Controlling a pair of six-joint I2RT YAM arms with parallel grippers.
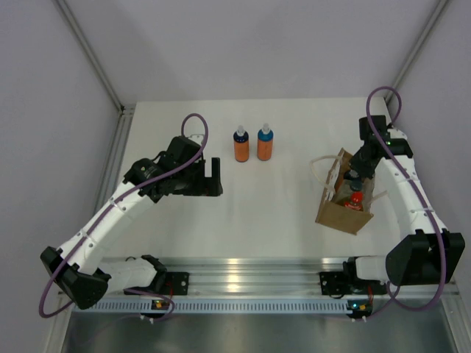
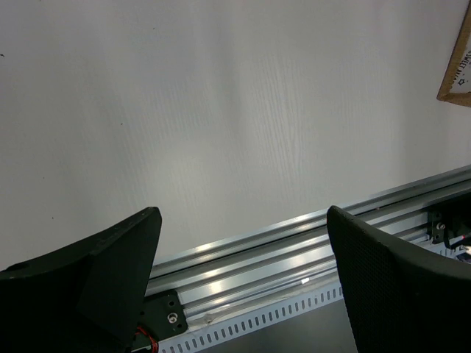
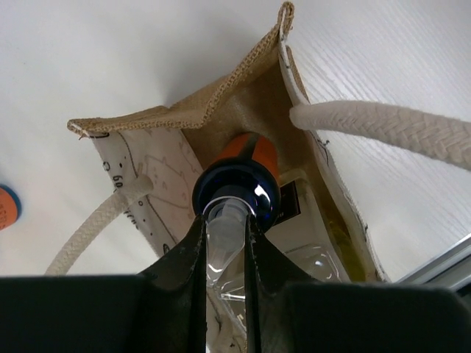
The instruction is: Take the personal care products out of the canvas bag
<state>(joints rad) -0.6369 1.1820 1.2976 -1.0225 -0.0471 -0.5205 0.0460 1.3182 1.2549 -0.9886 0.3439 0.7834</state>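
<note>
Your counter [image 1: 294, 228] carries everything, and most of it is bare white, which gives you room to set things down. The canvas bag [image 1: 340, 213] stands on the counter's right side with its mouth up and open, so you can come at the contents from above. Its white rope handles [image 3: 383, 121] lie outward to either side of the opening, off the way in.

Your right tool [image 3: 224, 228] is down inside that mouth, clamped on the clear nozzle of the dark-capped orange bottle [image 3: 250, 158], which stands in the bag close to the inner wall. Taking the narrow tip looks sensible to me, since the bag leaves little room for fingers around the body.

Your left tool [image 2: 243, 213] hangs with its fingers apart, holding nothing, over bare counter on the left. It is well apart from the bag, probably so as not to cross the right arm's path.

The dark-blue-capped bottle [image 1: 241, 145] and the light-blue-capped bottle [image 1: 265, 143] stand upright side by side toward the back middle of the counter, already out. A red cap [image 1: 356, 197] shows lower in the bag, so I judge that at least one more product waits there.
</note>
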